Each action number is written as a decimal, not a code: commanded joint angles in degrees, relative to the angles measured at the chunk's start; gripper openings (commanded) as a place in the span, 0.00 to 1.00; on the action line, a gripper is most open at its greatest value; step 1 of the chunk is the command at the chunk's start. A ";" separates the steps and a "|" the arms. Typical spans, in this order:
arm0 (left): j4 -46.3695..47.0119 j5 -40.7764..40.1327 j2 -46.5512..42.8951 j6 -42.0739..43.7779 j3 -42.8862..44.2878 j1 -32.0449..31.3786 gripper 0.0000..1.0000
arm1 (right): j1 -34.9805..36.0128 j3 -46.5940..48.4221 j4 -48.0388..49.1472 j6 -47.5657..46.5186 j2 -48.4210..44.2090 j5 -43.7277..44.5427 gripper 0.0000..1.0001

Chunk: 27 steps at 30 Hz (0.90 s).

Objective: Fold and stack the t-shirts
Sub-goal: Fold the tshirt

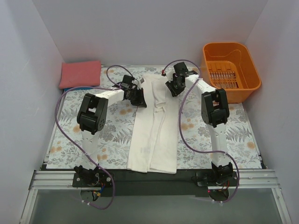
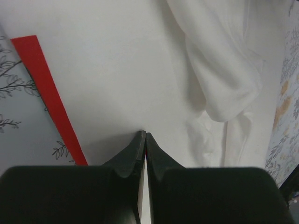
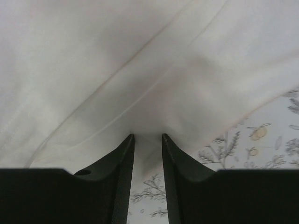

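The white t-shirt (image 1: 154,130) lies folded lengthwise into a long strip down the middle of the table. My left gripper (image 1: 140,95) is at its left side, toward the far end, shut on the cloth edge. In the left wrist view the gripper (image 2: 145,134) pinches the white cloth (image 2: 121,70), and a red strip of the print (image 2: 46,93) shows along its edge. My right gripper (image 1: 172,88) is at the far right corner. In the right wrist view the gripper (image 3: 147,136) is part open over the shirt (image 3: 140,56). A folded salmon-red t-shirt (image 1: 80,73) lies at the far left, with a blue one (image 1: 74,88) peeking out beneath.
An orange basket (image 1: 233,93) stands at the far right corner. The floral table cover (image 1: 205,135) spreads under everything. White walls close in the left, right and back. Purple cables loop beside both arms.
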 commanded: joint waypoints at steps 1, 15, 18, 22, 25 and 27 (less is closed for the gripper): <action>1.31 -8.01 0.76 -4.28 -0.43 1.85 0.02 | 1.01 7.50 1.51 -2.86 6.91 6.64 0.35; -0.88 -8.83 11.21 -1.83 11.42 8.62 0.01 | 3.04 20.88 10.72 -9.36 17.47 14.65 0.41; -0.88 -7.08 12.09 -2.52 12.75 8.80 0.01 | 3.13 19.74 14.67 -11.20 17.56 15.70 0.41; -1.06 -3.56 12.80 -5.33 13.01 8.80 0.01 | 3.13 19.82 18.46 -12.96 18.35 15.88 0.41; -1.24 -2.24 12.36 -6.48 11.88 8.45 0.01 | 3.21 21.05 20.05 -14.02 19.58 16.14 0.41; -1.24 -2.15 11.83 -6.48 11.17 8.27 0.02 | 3.30 20.97 20.40 -14.46 20.11 16.67 0.41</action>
